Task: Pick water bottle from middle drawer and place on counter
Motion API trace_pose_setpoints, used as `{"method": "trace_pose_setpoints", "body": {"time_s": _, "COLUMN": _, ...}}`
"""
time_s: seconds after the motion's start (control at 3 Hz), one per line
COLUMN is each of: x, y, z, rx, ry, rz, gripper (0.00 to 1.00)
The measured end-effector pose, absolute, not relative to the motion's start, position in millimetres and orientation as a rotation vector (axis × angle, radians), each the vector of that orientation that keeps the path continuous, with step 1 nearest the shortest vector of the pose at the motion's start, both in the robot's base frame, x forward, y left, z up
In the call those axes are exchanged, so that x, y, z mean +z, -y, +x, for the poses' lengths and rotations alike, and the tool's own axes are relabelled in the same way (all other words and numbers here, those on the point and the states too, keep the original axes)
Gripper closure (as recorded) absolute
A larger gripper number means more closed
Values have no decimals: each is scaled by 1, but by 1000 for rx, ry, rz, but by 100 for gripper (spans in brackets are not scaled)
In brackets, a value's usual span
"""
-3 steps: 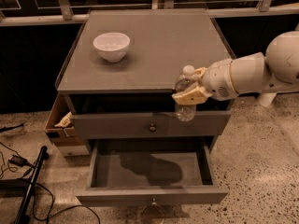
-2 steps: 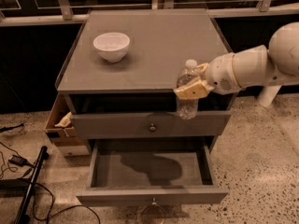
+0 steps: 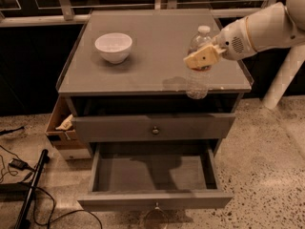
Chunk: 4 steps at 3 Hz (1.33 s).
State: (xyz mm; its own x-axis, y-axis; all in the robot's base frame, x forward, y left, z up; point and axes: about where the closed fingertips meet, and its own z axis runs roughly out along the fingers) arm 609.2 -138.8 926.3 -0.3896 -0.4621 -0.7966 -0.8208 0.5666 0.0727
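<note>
At the bottom of the frame the middle drawer (image 3: pixel 152 175) stands pulled out, its flat grey floor bare and partly in shadow, with a small knob (image 3: pixel 156 205) on its front panel. To the lower left, black cables (image 3: pixel 19 168) and a dark pole (image 3: pixel 31 190) lie on the speckled floor (image 3: pixel 267 161).

Just above the open drawer is a closed drawer front (image 3: pixel 119 128) with its own knob (image 3: pixel 155 130). At the cabinet's left side, in the left middle of the frame, a brown cardboard box (image 3: pixel 59 120) sits on the floor with something pale inside it.

Above that is the grey counter surface (image 3: pixel 157 61), edged by a thin clear rim. At its front right part, right of centre in the frame, the water bottle (image 3: pixel 196 87) is upright and off the drawer. Its white cap is on top, and its clear lower body overlaps the front edge of the surface in this view. Whether its base touches anything cannot be told.

The gripper (image 3: pixel 201 60) reaches in from the upper right on a white arm (image 3: pixel 267 30). Its tan fingers (image 3: pixel 209 53) are closed around the bottle's upper body, just below the neck. A faint shadow lies on the surface left of the bottle.

Further back, in the upper left of the surface, a white bowl (image 3: pixel 113 46) stands well apart from the bottle. Behind the cabinet run pale window rails (image 3: pixel 43 20) against dark glass.
</note>
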Motion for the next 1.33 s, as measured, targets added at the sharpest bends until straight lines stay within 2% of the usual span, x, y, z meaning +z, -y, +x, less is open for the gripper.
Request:
{"method": "trace_pose_setpoints", "body": {"time_s": 0.67, "x": 977, "y": 133, "z": 655, "rx": 563, "ry": -1978, "rz": -966, "gripper": 100}}
{"method": "trace_pose_setpoints", "body": {"time_s": 1.33, "x": 958, "y": 125, "z": 666, "rx": 582, "ry": -1929, "rz": -906, "gripper": 100}}
